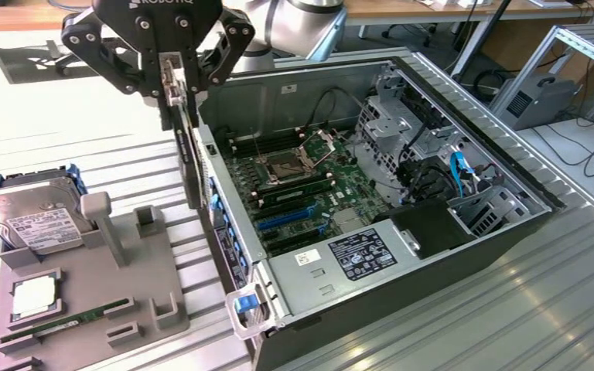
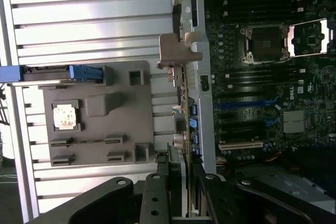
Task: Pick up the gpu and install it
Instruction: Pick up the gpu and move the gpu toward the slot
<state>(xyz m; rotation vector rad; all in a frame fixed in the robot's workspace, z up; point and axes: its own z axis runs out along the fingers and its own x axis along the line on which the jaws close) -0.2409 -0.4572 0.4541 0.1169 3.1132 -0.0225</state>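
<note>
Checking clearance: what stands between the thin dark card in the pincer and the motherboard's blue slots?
In the exterior view, the grey metal wall of the open computer case, lined with blue clips, stands between the thin dark card and the blue slots.

The exterior view sits high and off to one side, angled down from a middling distance over the open computer case (image 1: 431, 309), the grey tray (image 1: 142, 263) and the slatted table (image 1: 544, 309). The wrist view looks straight down past the gripper (image 2: 181, 177), closer in. Both take in the tray, the case's edge and the motherboard (image 1: 308, 193).
</note>
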